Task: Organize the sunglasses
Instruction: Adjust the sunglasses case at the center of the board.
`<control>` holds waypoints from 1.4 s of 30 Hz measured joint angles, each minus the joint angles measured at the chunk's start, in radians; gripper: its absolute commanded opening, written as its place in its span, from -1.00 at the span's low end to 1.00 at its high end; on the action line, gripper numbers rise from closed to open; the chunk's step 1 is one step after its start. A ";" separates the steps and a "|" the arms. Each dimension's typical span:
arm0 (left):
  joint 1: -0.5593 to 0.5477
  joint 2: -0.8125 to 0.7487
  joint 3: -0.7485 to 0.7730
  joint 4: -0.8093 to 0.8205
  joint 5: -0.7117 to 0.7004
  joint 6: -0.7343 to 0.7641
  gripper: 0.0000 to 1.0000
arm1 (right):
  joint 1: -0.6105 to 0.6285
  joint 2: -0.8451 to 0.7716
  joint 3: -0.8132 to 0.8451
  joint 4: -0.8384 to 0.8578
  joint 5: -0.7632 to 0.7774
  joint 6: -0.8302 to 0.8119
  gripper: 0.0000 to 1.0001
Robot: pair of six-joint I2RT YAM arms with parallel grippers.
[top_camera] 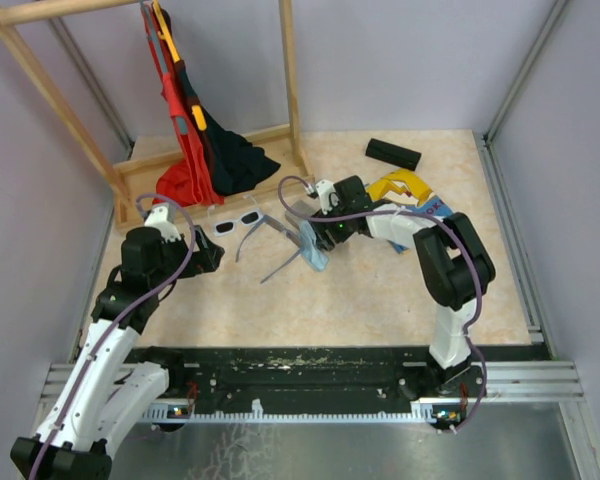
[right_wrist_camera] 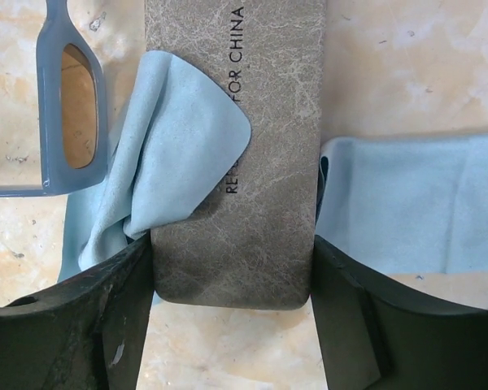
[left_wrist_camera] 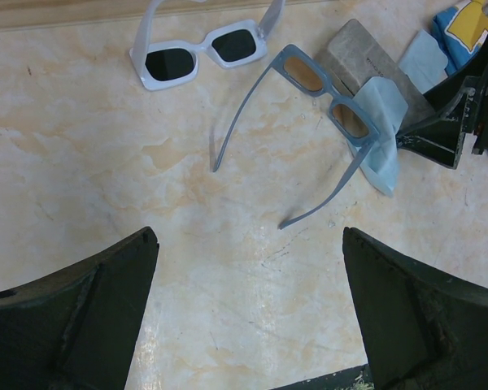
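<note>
The left gripper (left_wrist_camera: 250, 240) hangs over the marble-patterned table (left_wrist_camera: 81, 179) with its fingers spread wide and nothing between them. Just ahead of it lie both sunglasses, close together but apart: the white pair (left_wrist_camera: 199, 57), lenses up, and the grey pair (left_wrist_camera: 329, 93), temples unfolded, one end resting on a light-blue cloth (right_wrist_camera: 179, 138). The right gripper (right_wrist_camera: 232, 244) is clamped on the grey case (right_wrist_camera: 260, 162) beside that pair, a finger pressed to each long side.
</note>
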 measured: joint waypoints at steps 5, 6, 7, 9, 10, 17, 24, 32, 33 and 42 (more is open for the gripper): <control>0.000 0.004 0.000 0.000 0.001 0.000 1.00 | 0.006 -0.058 -0.001 -0.023 0.062 0.011 0.10; 0.000 0.005 0.000 0.000 0.001 0.000 1.00 | 0.006 -0.076 -0.002 -0.026 0.078 0.016 0.10; 0.000 0.006 0.000 0.001 0.001 0.000 1.00 | 0.006 -0.093 -0.002 -0.026 0.093 0.019 0.10; 0.000 0.007 0.000 0.001 0.002 0.000 1.00 | 0.006 -0.131 -0.002 -0.024 0.125 0.029 0.10; 0.000 0.008 0.000 0.001 0.003 0.000 1.00 | 0.006 -0.144 -0.002 -0.024 0.135 0.033 0.10; 0.000 0.008 0.000 0.002 0.008 0.000 1.00 | 0.006 -0.175 -0.011 -0.028 0.183 0.053 0.10; 0.000 0.008 0.000 0.002 0.010 0.000 1.00 | 0.011 -0.175 -0.062 -0.067 0.113 0.052 0.17; 0.000 0.010 0.000 0.002 0.014 0.000 1.00 | 0.021 -0.166 -0.089 -0.084 0.111 0.053 0.55; 0.000 0.010 0.000 0.002 0.014 0.000 1.00 | 0.022 -0.164 -0.089 -0.084 0.111 0.053 0.57; 0.000 0.010 0.000 0.002 0.018 0.000 1.00 | 0.027 -0.164 -0.083 -0.074 0.121 0.049 0.57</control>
